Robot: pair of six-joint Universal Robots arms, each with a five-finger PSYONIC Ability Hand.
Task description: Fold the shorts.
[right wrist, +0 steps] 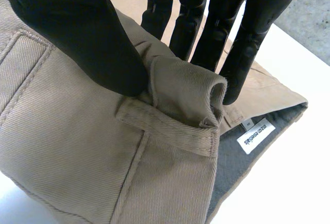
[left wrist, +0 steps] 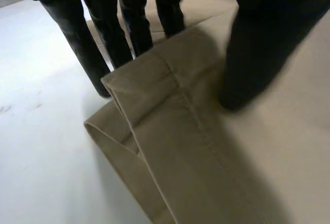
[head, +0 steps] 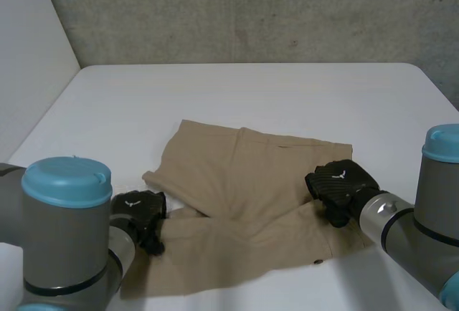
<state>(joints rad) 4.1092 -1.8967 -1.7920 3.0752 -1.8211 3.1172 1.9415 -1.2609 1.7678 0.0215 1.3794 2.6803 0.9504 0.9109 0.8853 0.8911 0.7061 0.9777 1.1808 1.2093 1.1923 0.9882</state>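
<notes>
- Shorts (head: 244,203), tan, lie on the near-centre of the white table (head: 251,96). They are partly flat, with the near leg crossing over at an angle.
- Right hand (head: 337,182): a bunch of waistband (right wrist: 170,126) at a belt loop is pinched between thumb and fingers (right wrist: 247,38). The grey lining and a white label (right wrist: 255,135) are exposed beside it.
- Left hand (head: 140,214): the leg hem (left wrist: 149,95) appears to be pinched between straight fingers (left wrist: 77,33) behind it and the thumb on top. The grip is judged loose.
- Step in hand, as judged: both ends are to be raised and carried over together.
  - Both layers of the hem should be caught.
  - Cloth should be kept taut between the hands so the crease lands straight.
- Room: wide bare table is available beyond the shorts. The near edge is close, so the fold is better taken away from the robot.
</notes>
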